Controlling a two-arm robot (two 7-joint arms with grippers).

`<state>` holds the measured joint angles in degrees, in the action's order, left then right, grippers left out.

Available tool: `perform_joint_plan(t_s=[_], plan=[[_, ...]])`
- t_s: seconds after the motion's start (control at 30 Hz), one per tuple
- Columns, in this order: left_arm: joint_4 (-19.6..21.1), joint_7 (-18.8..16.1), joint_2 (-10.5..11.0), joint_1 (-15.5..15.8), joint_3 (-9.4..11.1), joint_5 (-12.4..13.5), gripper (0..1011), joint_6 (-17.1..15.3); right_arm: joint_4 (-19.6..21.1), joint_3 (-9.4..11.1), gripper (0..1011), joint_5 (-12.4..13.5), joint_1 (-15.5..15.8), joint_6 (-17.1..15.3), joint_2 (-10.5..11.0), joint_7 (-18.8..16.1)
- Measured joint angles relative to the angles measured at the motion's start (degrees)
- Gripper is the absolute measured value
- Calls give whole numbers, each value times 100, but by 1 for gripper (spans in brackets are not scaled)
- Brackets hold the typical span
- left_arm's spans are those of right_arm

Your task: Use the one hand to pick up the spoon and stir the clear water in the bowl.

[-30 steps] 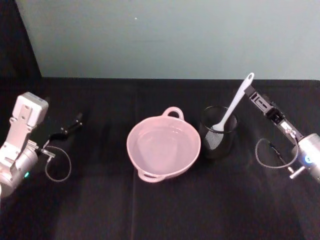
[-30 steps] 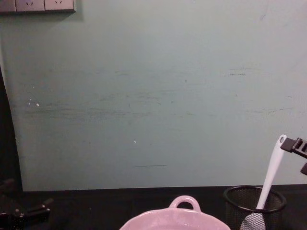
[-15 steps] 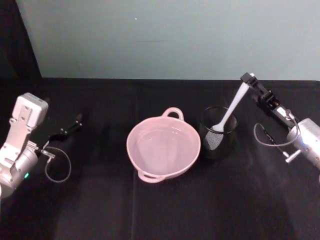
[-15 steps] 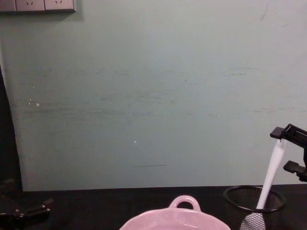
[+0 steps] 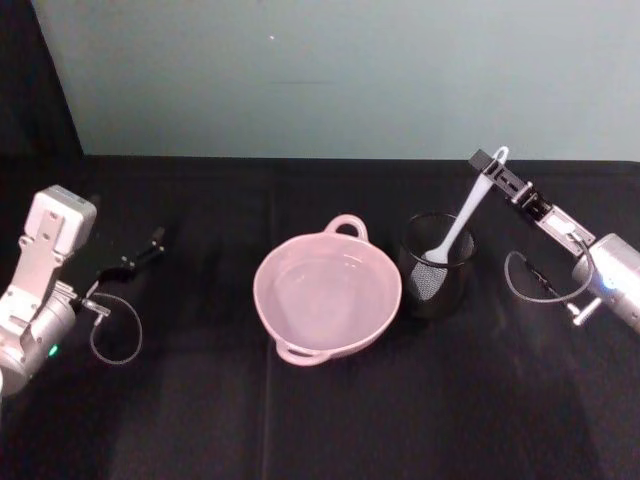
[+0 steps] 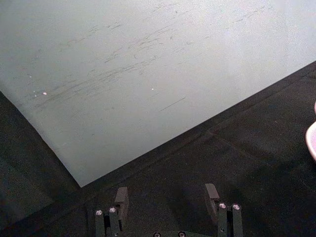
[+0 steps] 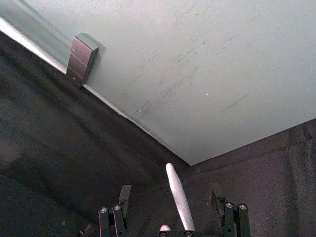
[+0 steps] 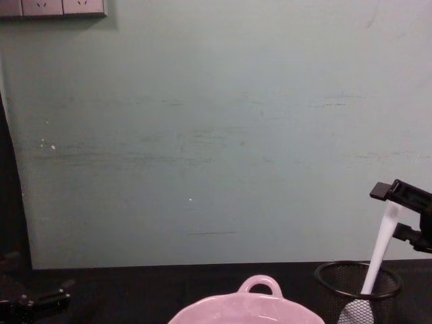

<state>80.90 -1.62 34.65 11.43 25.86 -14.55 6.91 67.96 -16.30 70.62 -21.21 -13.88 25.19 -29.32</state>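
The white spoon (image 5: 463,216) stands tilted in a black wire-mesh cup (image 5: 437,278), its blade down inside and its handle end up to the right. My right gripper (image 5: 489,170) is open, with its fingers on either side of the handle's top. The right wrist view shows the spoon handle (image 7: 177,197) in the gap of the right gripper (image 7: 169,195), touching neither finger. In the chest view the right gripper (image 8: 391,212) straddles the spoon handle (image 8: 379,253). The pink bowl (image 5: 275,262) sits left of the cup, holding clear water (image 5: 325,292). My left gripper (image 5: 135,255) rests open at the far left.
A black cloth (image 5: 320,420) covers the table up to a pale green wall (image 5: 330,70). The mesh cup (image 8: 358,287) stands close beside the bowl (image 8: 260,283). A grey cable loop (image 5: 115,330) lies by the left arm, and another cable (image 5: 535,280) hangs at the right wrist.
My right gripper has moved left and forward, from just right of the spoon's handle end to straddling it. The spoon, the bowl and the left arm have stayed put.
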Motion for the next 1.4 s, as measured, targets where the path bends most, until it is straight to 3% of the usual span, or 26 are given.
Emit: perform_joint_plan(t_s=[0.2,0.47,1.1,1.27,1.4], plan=[[0,0,0,0,0,0,1011,0,-100,-112,980,-60,-62,131,79,-152],[0,0,0,0,0,0,1011,0,-185,-226,786,-64,-146,248,213,-373],[0,0,0,0,0,0,1011,0,-336,-468,166,165,-308,289,324,-490],[0,0,0,0,0,0,1011,0,-159,-509,124,177,-275,356,404,-436],[0,0,0,0,0,0,1011,0,192,-580,123,2,-229,519,568,-322]])
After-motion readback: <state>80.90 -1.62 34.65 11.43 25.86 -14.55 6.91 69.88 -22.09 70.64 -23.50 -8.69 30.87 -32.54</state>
